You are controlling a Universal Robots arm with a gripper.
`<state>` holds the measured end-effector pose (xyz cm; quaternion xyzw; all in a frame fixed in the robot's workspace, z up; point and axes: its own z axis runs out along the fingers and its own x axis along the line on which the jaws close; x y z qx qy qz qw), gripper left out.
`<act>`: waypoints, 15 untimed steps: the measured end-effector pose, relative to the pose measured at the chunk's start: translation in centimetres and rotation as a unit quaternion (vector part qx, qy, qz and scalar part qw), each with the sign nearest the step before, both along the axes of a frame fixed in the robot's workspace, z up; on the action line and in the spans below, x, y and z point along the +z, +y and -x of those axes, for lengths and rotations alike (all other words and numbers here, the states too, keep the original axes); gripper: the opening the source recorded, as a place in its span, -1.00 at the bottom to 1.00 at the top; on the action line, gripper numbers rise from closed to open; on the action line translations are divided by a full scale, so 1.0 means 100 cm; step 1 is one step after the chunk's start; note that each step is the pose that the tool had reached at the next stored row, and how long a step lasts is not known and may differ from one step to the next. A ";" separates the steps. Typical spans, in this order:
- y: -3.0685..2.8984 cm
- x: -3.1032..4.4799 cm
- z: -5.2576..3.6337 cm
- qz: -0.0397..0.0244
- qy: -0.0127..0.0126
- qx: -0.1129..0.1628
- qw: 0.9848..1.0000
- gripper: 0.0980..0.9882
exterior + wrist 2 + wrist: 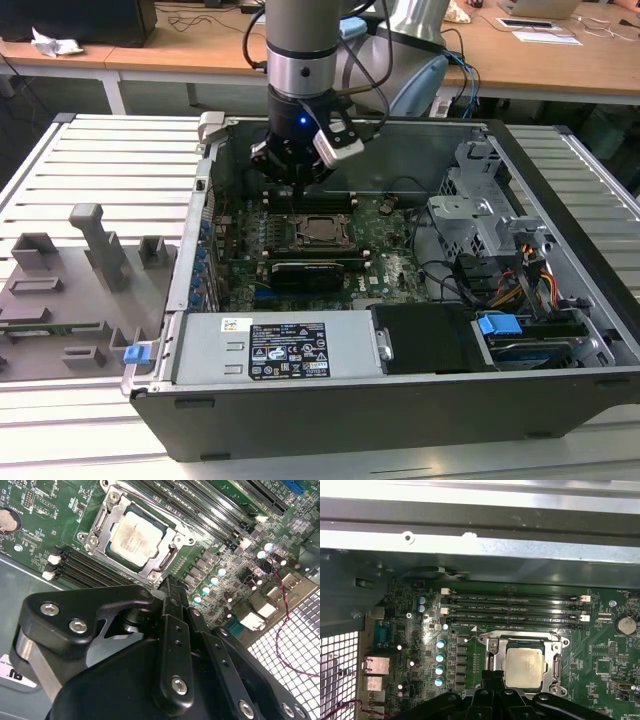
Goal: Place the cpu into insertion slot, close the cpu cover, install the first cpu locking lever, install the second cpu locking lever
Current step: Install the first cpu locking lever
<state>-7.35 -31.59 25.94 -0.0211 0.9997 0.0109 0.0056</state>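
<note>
The gripper point(169, 586) hangs over the board point(40, 515) inside the open case point(560, 330). Its fingers point(172, 630) are drawn in until the tips meet, and nothing shows between them.

The cpu point(136, 536) lies just beyond the fingertips, near them but not touching. It sits flat in the slot point(155, 573) with its silvery top facing up. The cover point(100, 525) lies down around the chip, and its square opening frames the metal top. I cannot make out the locking levers clearly enough to say how they stand.

In the first wrist view the fingertips point(493, 676) stand right beside one edge of the cpu point(524, 667). The cover's side bar point(556, 667) is on the far side of the chip from them. Past the slot, farther from the fingers, run the long black memory slots point(515, 607). Beyond those is the grey case wall point(480, 535). A row of teal-topped capacitors point(440, 662) stands to one side of the fingertips, close by.

In the exterior view the arm point(305, 40) comes straight down into the case. The gripper point(296, 178) is above the board, and the cpu point(322, 230) is just below and beside its tips. A grey tray point(60, 300) lies outside the case, well apart from the fingers.
</note>
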 end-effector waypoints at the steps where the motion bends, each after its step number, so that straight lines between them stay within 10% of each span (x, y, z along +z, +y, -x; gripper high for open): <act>1: 0.0000 0.0000 0.0008 0.000 0.000 0.000 1.000 -0.98; 15: 0.0000 0.0001 0.0183 0.000 -0.003 0.000 1.000 -0.98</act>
